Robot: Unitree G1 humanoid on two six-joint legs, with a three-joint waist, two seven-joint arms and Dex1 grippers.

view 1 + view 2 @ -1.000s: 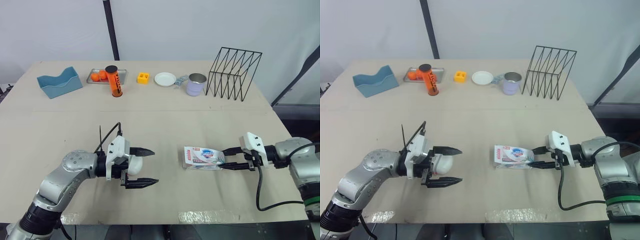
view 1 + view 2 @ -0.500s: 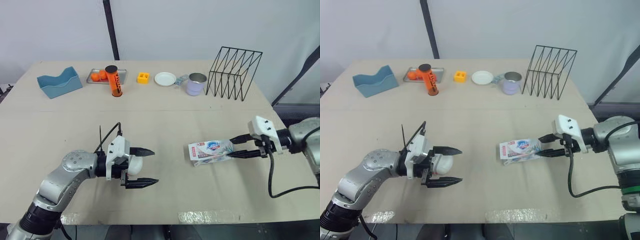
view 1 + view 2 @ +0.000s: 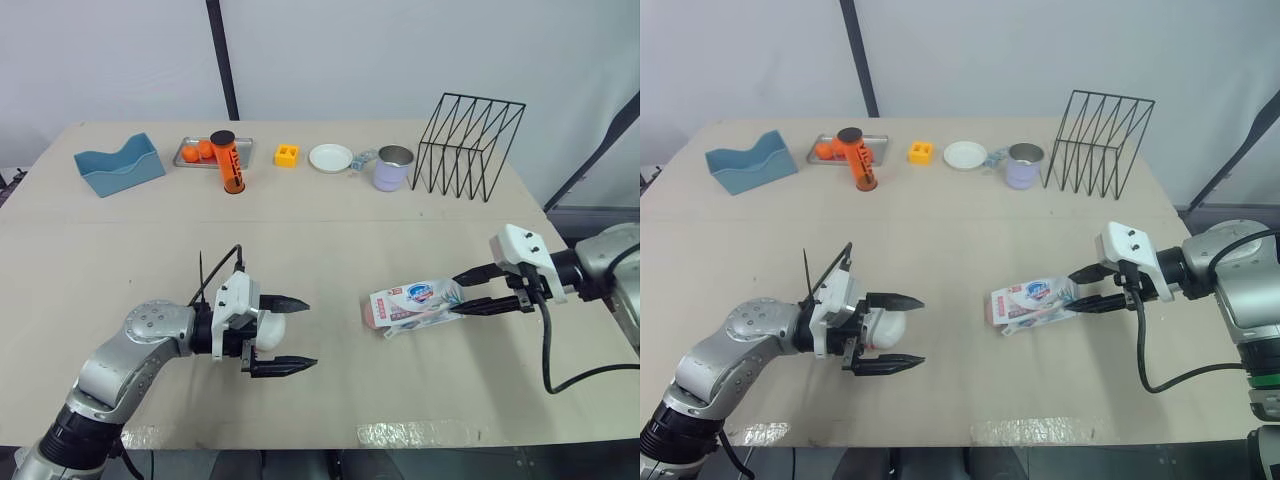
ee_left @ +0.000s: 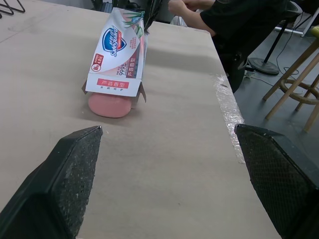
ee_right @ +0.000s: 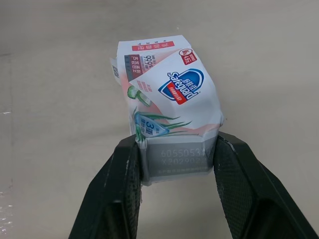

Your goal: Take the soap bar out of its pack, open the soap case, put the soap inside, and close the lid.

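The soap pack (image 3: 415, 302), white with a blue logo, hangs tilted over the right half of the table. My right gripper (image 3: 456, 296) is shut on its sealed end, as the right wrist view shows with the pack (image 5: 169, 99) pinched between both fingers (image 5: 122, 184). The pack's open end rests low on the table, and the pink soap bar (image 4: 110, 105) pokes out of it. My left gripper (image 3: 311, 333) hovers open just above the table to the left of the pack, fingers pointing at it, nothing between them.
Along the far edge stand a blue holder (image 3: 118, 165), a metal tray with orange fruit (image 3: 198, 152), an orange canister (image 3: 229, 163), a yellow block (image 3: 287, 155), a white plate (image 3: 330, 157), a metal mug (image 3: 392, 168) and a black wire rack (image 3: 467, 147). A seated person (image 4: 234, 20) is beyond the table's right edge.
The right gripper has lifted the pack's gripped end off the table, swinging right and then a little back left. The pack now tilts and the pink bar shows. The left arm is still.
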